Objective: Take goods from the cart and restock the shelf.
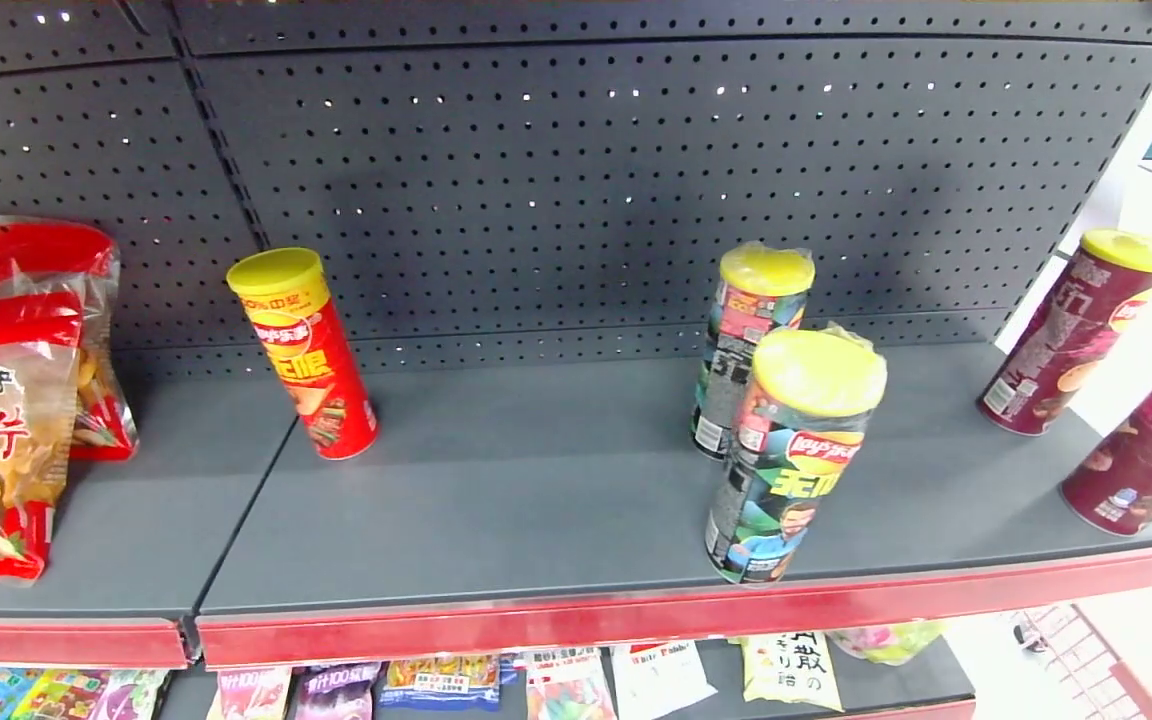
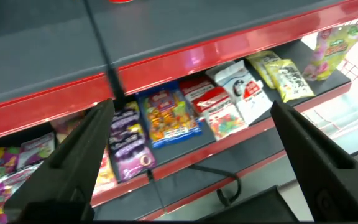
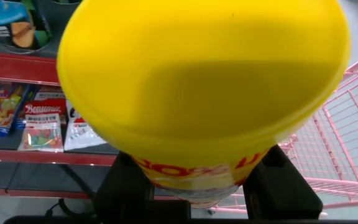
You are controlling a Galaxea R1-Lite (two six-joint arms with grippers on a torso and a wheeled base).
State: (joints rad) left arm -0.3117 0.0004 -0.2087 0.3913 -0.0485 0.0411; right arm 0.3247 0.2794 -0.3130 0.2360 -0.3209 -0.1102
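Note:
My right gripper (image 3: pixel 201 190) is shut on a chip can with a yellow lid (image 3: pixel 204 74) and a red and yellow body, its dark fingers (image 3: pixel 126 190) pressing on both sides. It hangs in front of the shelf, beside the pink cart (image 3: pixel 353 143). The left gripper (image 2: pixel 191 106) is open with nothing between its fingers, facing the lower shelf. On the grey shelf board (image 1: pixel 496 500) stand a red can (image 1: pixel 304 352), two green cans (image 1: pixel 751 345) (image 1: pixel 791 455) and two maroon cans (image 1: pixel 1071 335) (image 1: pixel 1151 450).
Red snack bags (image 1: pixel 6 390) stand at the shelf's left end. Wide bare board lies between the red can and the green cans. The lower shelf (image 2: pixel 185 155) holds several small snack bags. A perforated back panel (image 1: pixel 576 180) closes the shelf behind.

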